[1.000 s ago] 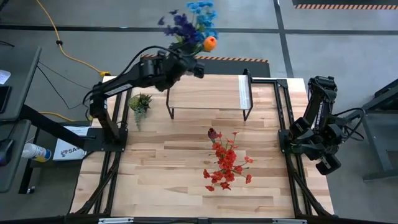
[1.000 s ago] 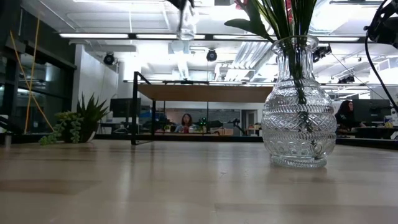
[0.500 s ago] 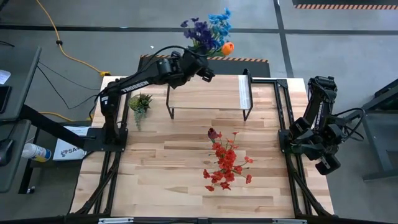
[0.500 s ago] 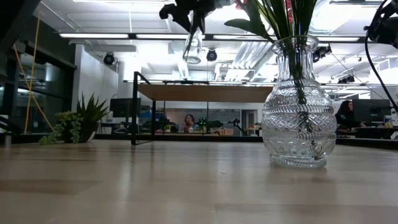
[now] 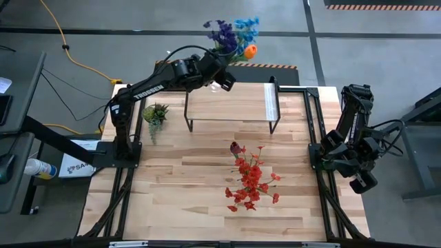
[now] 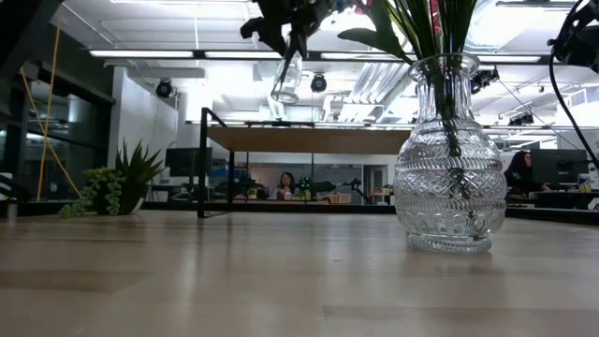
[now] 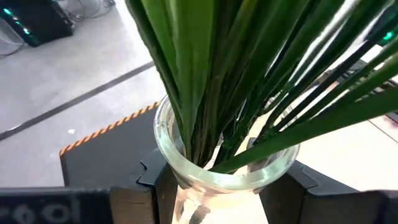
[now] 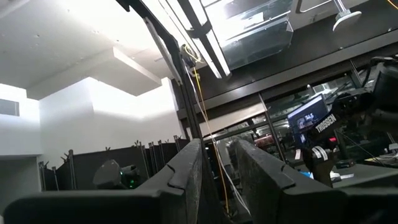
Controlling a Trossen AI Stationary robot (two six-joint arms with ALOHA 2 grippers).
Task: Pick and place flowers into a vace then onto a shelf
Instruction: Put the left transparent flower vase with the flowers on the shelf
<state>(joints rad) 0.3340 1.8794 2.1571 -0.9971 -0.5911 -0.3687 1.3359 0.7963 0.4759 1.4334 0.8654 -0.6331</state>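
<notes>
The left hand is clamped on the neck of a small glass vase, one finger on each side. The vase holds blue, purple and orange flowers. It is up in the air, not on anything.

What matters most for the next move is where the shelf lies from the vase. The shelf is below the vase and a bit nearer the middle of the surface. The vase hangs just over the shelf's far edge, near its middle. In the low view the vase is above the shelf top and tilted, so it seems it has to be stood up straight and go down.

The shelf's long side runs left to right. The left arm is much nearer to it.

A second vase with red flowers stands on the surface in front of the shelf.

The right hand waits far off at the right edge. I think its fingers are close together and hold nothing.
</notes>
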